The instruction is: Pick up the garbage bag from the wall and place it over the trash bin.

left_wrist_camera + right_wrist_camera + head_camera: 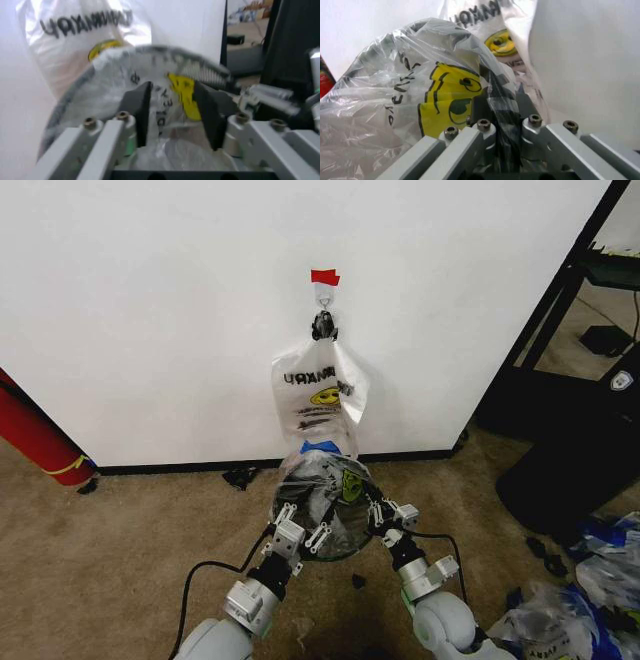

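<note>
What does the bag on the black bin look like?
The garbage bag is thin, crinkly see-through plastic with a yellow smiley and black letters. It is draped over the top of the trash bin, a round black wire-mesh basket on the carpet by the wall. The left gripper is at the bin's rim with its fingers apart around the plastic. The right gripper pinches a fold of it at the other side. Another bag hangs on the wall behind it.
</note>
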